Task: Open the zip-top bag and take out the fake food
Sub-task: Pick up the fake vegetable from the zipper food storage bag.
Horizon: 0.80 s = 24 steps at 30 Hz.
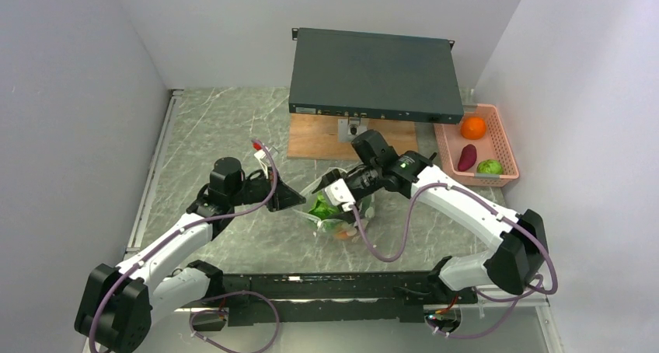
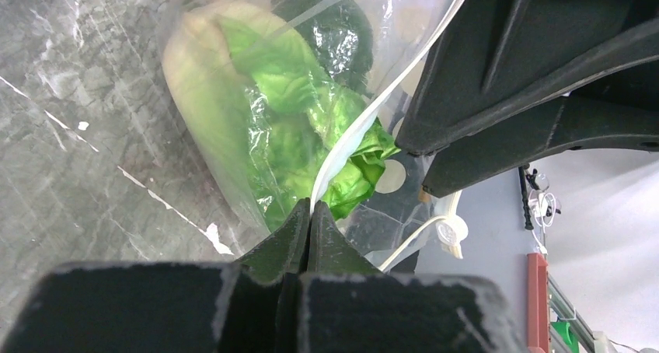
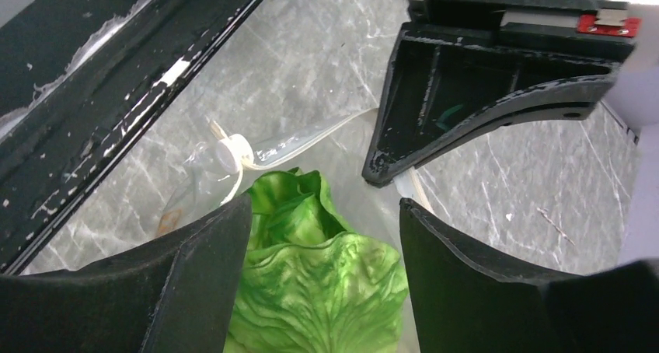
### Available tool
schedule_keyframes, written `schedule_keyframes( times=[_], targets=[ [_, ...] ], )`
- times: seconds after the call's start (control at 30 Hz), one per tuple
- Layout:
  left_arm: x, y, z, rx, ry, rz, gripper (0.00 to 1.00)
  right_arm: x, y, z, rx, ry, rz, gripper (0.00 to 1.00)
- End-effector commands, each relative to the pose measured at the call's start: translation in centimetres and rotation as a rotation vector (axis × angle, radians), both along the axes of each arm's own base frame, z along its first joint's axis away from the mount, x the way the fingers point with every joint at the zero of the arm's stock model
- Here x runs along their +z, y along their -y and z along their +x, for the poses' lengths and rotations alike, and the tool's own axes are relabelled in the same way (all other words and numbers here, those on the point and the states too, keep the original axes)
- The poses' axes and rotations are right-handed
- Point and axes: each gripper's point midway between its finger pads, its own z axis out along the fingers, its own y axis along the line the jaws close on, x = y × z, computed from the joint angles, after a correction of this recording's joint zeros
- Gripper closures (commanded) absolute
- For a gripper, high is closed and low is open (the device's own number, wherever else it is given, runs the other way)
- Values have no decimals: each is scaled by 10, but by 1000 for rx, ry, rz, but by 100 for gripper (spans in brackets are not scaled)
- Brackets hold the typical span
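The zip-top bag (image 1: 336,217) lies mid-table with leafy green lettuce (image 1: 321,207) and some reddish pieces inside. My left gripper (image 1: 300,200) is shut on the bag's white zip edge (image 2: 342,147), seen pinched in the left wrist view (image 2: 311,210). My right gripper (image 1: 336,190) is open at the bag's mouth. In the right wrist view its fingers (image 3: 194,275) stand on either side of the lettuce (image 3: 319,287). The lettuce (image 2: 295,127) and a dark green piece (image 2: 338,34) show through the plastic. An orange ball (image 1: 472,127), a purple piece (image 1: 467,157) and a round green piece (image 1: 489,167) lie in the pink basket.
The pink basket (image 1: 509,141) stands at the right wall. A black rack unit (image 1: 373,77) rests on a wooden board (image 1: 315,139) at the back. A black rail (image 1: 311,287) runs along the near edge, close to the bag in the right wrist view (image 3: 93,81).
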Motion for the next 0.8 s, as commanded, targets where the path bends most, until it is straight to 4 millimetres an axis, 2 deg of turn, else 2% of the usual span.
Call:
schedule_keyframes(
  times=[0.0, 0.07, 0.13, 0.2, 0.33, 0.4, 0.5, 0.77],
  targets=[
    [13, 2, 1, -16, 44, -20, 100, 7, 1, -11, 105, 62, 16, 31],
    [15, 2, 1, -17, 50, -22, 100, 12, -1, -11, 99, 54, 23, 36],
    [17, 3, 1, -20, 55, -27, 100, 25, -9, -10, 72, -2, 61, 46],
    [21, 4, 2, -22, 62, -36, 100, 42, -18, -11, 31, -108, 112, 46],
    [34, 5, 3, -20, 91, -55, 100, 65, -31, -17, 2, -297, 191, 31],
    [43, 4, 3, -13, 114, -61, 100, 73, -37, -16, -22, -378, 224, 27],
    [55, 2, 3, 4, 146, -60, 100, 75, -39, -13, -44, -409, 239, 27],
    [84, -8, 7, 85, 231, -60, 100, 63, -35, 6, -177, -504, 209, 28]
  ],
)
